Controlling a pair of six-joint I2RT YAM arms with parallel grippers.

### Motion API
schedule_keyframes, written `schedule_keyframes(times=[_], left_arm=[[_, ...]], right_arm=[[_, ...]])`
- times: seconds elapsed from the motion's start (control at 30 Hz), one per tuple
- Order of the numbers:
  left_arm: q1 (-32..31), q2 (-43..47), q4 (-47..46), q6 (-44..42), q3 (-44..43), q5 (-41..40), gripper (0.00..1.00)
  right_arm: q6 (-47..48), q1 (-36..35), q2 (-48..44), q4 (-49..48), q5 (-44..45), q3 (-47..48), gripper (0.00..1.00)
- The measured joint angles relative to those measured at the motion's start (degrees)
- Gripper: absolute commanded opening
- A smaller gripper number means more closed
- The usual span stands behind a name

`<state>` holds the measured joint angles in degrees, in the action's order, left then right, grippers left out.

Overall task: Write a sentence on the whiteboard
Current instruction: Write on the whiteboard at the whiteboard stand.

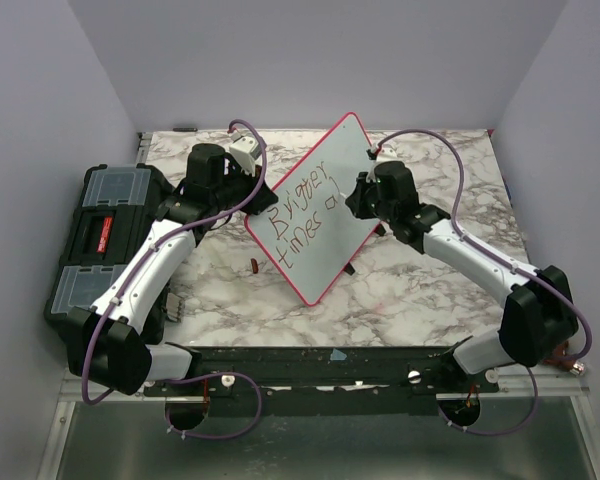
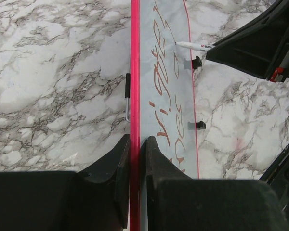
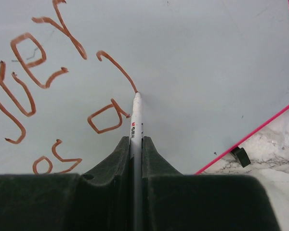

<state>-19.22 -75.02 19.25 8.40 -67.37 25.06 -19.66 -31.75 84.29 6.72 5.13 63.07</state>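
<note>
Right claw (image 3: 137,140) is clenched on a white marker (image 3: 136,113), whose tip touches the whiteboard (image 3: 207,67) at the end of a stroke just beyond the letter "a". The sentence (image 1: 302,220) runs in two reddish-brown lines over the whiteboard's left half. Left claw (image 2: 136,142) pinches the whiteboard's pink left edge. The whiteboard sits cornerwise on the marble tabletop (image 1: 430,290), with a black toolbox (image 1: 105,235) well to its left.

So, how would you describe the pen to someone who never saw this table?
Find the marble table and the pink-framed whiteboard set diagonally on it. The right hand grips a thin pen whose tip touches the board after the brown letters. It is the only slim white stick there, with a small red mark.
</note>
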Motion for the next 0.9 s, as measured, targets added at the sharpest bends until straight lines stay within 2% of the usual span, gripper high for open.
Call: schedule_keyframes(times=[0.43,0.9], left_arm=[[-0.02,0.0,-0.09,0.0,0.0,0.02,0.0],[-0.02,0.0,-0.24,-0.02,0.0,0.09,0.0]], right_arm=[[-0.46,-0.02,-1.73,-0.02,-0.07,-3.34,0.01],[-0.37,-0.04,0.7,0.39,-0.2,2.25,0.01]])
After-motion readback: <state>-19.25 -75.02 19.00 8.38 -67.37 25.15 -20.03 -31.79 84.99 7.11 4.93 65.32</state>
